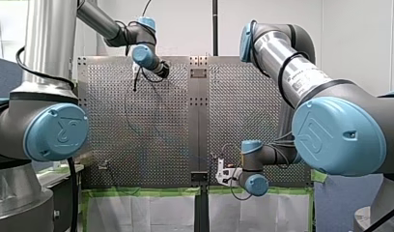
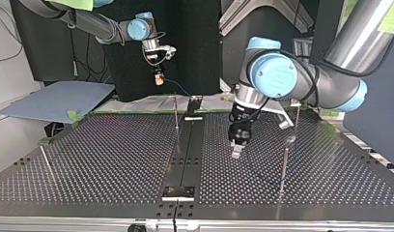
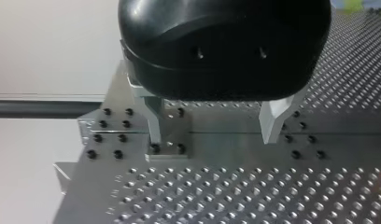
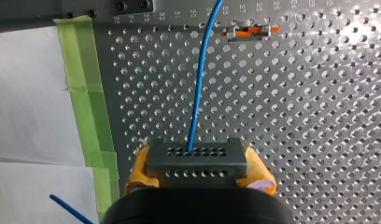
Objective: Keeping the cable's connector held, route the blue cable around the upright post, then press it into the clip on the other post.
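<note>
two arms, one blue cable not yet routed.
front view: my right gripper (image 1: 227, 174) sits low at the bench's (image 1: 151, 121) near edge, while my left arm (image 1: 103, 21) reaches far across. top view: my left gripper (image 2: 237, 151) hangs just over the bench, near a thin upright post (image 2: 284, 164). left wrist view: its metal fingers (image 3: 154, 121) stand wide apart, holding nothing. right wrist view: yellow pads (image 4: 137, 170) are clamped on the dark connector (image 4: 196, 158), and the blue cable (image 4: 200, 84) runs ahead from it toward an orange fitting (image 4: 249, 31). the cable looks light, thin and springy, so i judge it best taken gently a little ahead of the connector.
</note>
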Robot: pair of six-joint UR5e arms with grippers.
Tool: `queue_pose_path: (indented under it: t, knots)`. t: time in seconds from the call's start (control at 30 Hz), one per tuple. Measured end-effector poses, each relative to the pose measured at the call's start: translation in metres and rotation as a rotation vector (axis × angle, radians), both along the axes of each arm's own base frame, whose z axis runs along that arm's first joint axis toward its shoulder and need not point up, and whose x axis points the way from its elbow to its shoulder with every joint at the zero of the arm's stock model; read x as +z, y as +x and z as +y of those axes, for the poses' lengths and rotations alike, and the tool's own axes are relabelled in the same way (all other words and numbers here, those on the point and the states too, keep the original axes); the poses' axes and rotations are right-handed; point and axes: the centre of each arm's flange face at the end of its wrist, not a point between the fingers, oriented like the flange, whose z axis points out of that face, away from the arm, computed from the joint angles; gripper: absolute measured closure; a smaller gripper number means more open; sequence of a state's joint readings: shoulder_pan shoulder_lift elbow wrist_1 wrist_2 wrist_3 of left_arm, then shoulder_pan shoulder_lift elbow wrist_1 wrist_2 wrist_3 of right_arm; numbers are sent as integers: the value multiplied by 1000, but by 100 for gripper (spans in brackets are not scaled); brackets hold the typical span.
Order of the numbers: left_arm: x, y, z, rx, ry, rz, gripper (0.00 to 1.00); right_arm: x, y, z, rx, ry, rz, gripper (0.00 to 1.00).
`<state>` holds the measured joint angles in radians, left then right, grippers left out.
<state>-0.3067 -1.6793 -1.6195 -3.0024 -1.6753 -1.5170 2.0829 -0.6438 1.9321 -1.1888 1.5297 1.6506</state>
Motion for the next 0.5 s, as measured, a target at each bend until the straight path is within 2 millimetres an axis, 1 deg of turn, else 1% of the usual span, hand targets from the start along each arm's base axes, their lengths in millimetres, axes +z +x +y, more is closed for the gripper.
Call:
queue_pose_path:
  t: [0.2,0.5]
  knots:
    - [-22,10,-10,26,52,-4,1,0,0,0,0,0,-3,100]
    - [-23,13,-21,70,101,-66,1,0,0,0,0,0,-5,100]
